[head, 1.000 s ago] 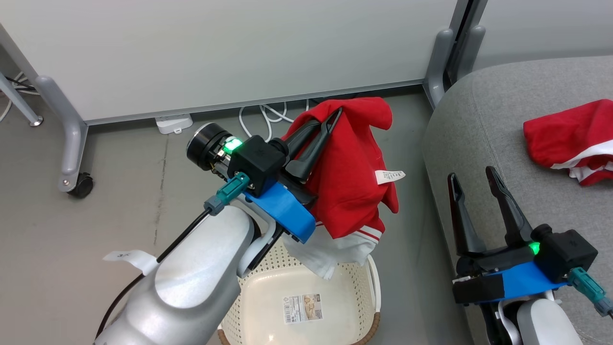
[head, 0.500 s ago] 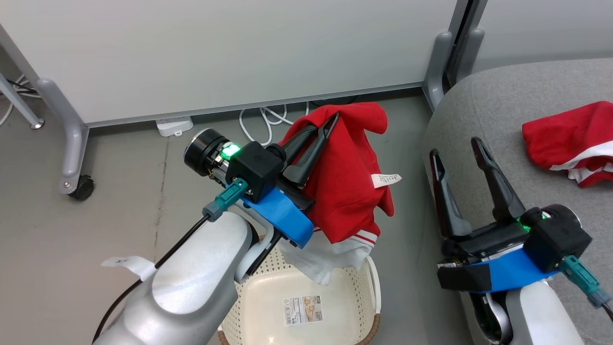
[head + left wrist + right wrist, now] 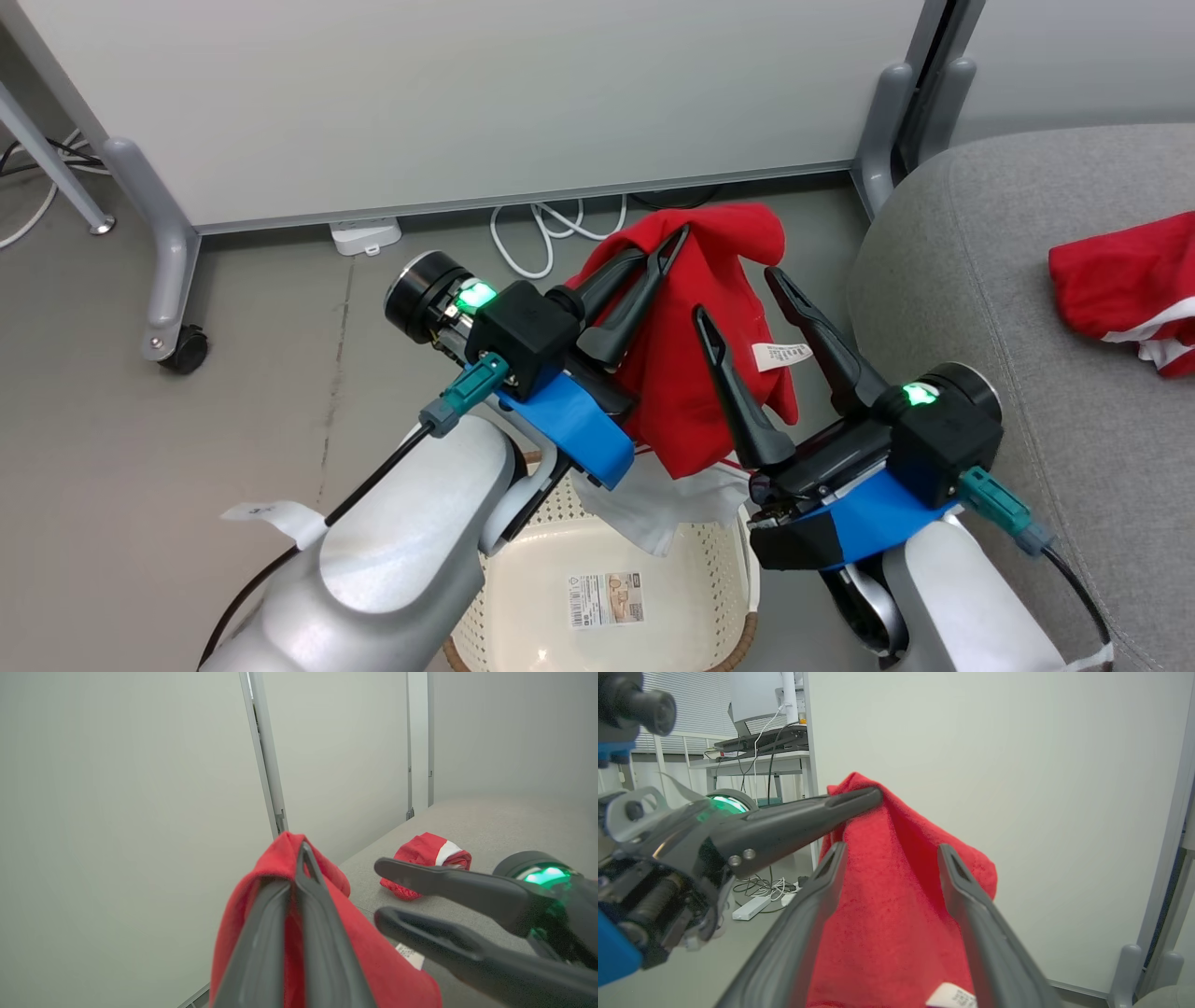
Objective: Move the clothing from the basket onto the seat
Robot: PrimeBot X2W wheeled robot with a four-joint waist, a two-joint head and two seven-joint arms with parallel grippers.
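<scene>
**Plain red garment hangs over the basket, seat to the right**

We see the left gripper (image 3: 667, 245) pressed together on the top fold of the plain red garment (image 3: 686, 392), which hangs from that pinch above the far end of the basket (image 3: 736, 569). Its white tag (image 3: 782, 354) sticks out on the right side. Below the red hem hangs a white garment (image 3: 653, 499), its lower edge dipping inside the basket's far rim. We cannot tell whether it is caught in the same pinch as the red one. The basket stands on the grey floor (image 3: 233, 392) near us, and the paper label (image 3: 607, 599) on its bottom is in plain sight.

The right gripper (image 3: 737, 293) is spread wide just right of the left one, one finger on either side of the hanging red cloth. In the right wrist view the cloth fills the gap between the fingers, but we cannot tell whether either finger touches it.

To the right stands the seat (image 3: 980, 280). On it, well apart from the basket, lies the crumpled red garment with white stripes (image 3: 1120, 280).

On the far side is a pale partition (image 3: 467, 93), with a white cable (image 3: 551, 233) and a power strip (image 3: 364, 235) on the floor at its foot.
</scene>
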